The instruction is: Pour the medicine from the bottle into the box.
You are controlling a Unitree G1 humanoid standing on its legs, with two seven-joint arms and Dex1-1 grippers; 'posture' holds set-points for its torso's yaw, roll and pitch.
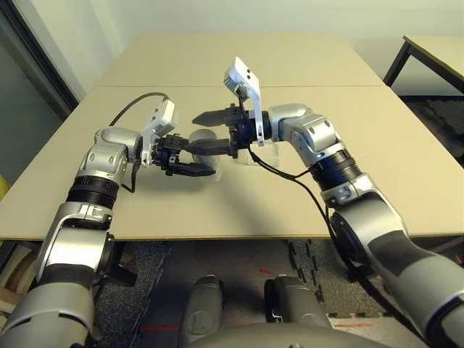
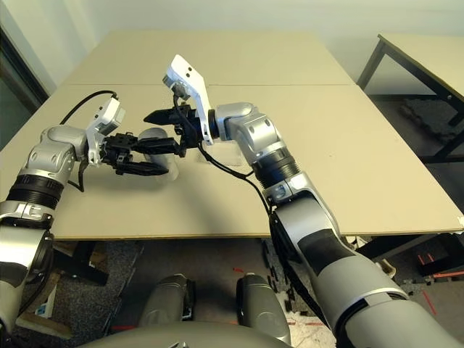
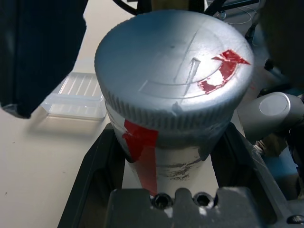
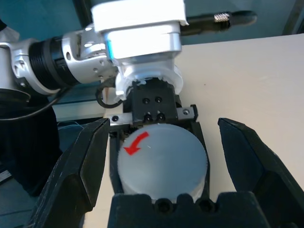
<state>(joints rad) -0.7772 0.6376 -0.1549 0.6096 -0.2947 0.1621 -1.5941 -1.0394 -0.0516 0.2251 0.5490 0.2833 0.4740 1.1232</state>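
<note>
Between the two arms, the bottle [image 3: 175, 80] is up off the table [image 1: 290, 210] — left gripper [image 3: 164, 156] clamped round its body, cap [image 4: 164, 159] on. Right gripper [image 4: 164, 173] spread wide beside the cap, fingers either side, not gripping. Step in hand: uncapping, by the look of it. Next move probably wants the right to close on the cap and twist, left holding firm. Box [image 3: 78, 97] sits on the table, on the right-arm side of the bottle, clear plastic, contents can't be told. Medicine presumably inside the bottle — closed, can't see in.
</note>
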